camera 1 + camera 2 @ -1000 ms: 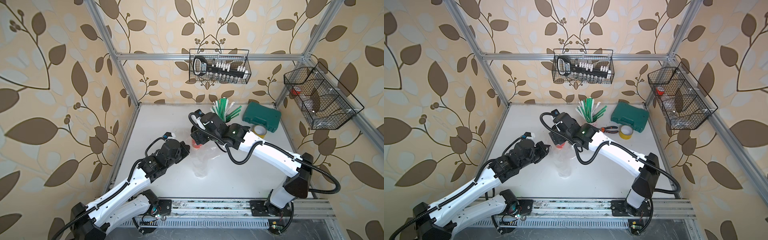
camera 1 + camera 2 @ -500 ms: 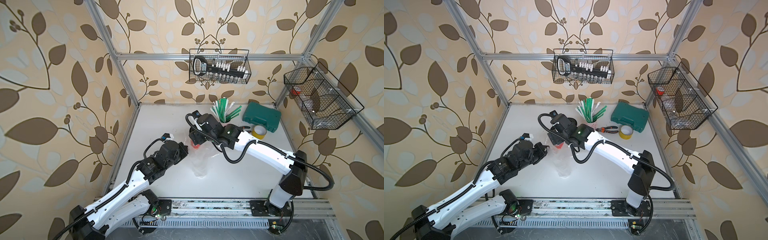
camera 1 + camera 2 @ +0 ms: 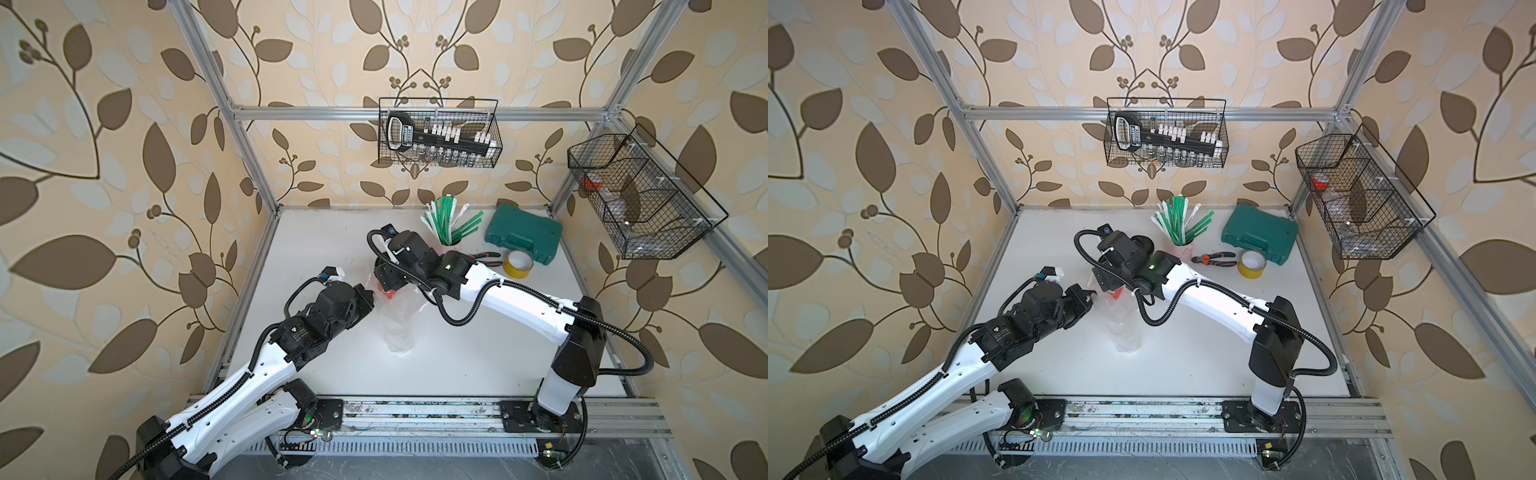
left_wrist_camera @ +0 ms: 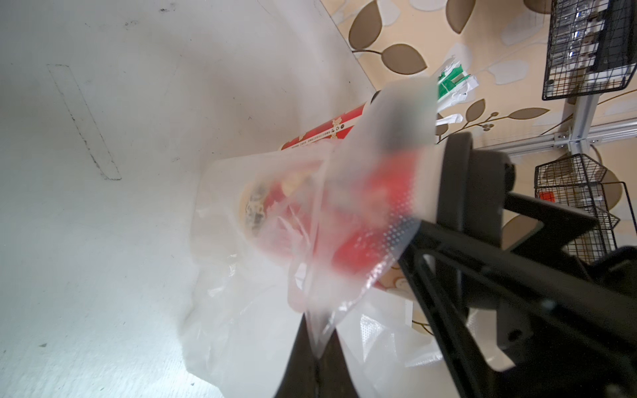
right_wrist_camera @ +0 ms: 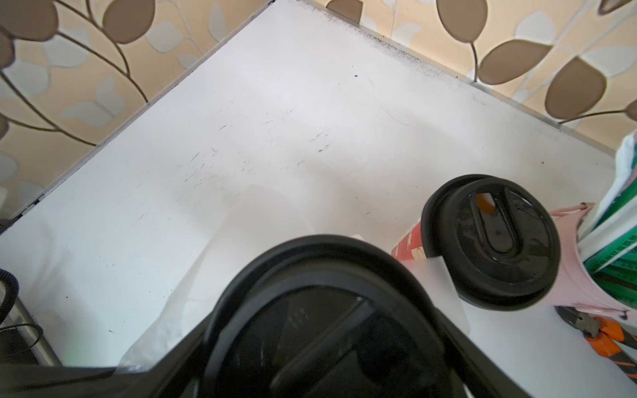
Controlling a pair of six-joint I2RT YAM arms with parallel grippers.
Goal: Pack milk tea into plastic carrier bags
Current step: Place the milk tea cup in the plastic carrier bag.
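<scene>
Walls (image 3: 104, 166) papered beige with brown leaves and vines close me in. Silver aluminium posts (image 3: 244, 141) frame my white, scuffed worktop (image 3: 457, 365). A black wire basket (image 3: 497, 133) hangs on the back wall, another wire basket (image 3: 656, 245) on my right. A metal rail (image 3: 415, 409) edges the front. The light is soft and even.

A red paper cup (image 3: 388, 294) with a pale printed pattern and a black domed lid sits with its base end inside the open mouth of the plastic bag (image 3: 398, 332). Its round bottom shows through the film in the left wrist view. The plastic bag is thin, clear and crinkled. Its mouth is raised around the cup, and the rest trails slack across the white table towards the front edge. The second cup (image 5: 493, 241), same print and lid, stands upright outside the bag, farther back on the table.
</scene>
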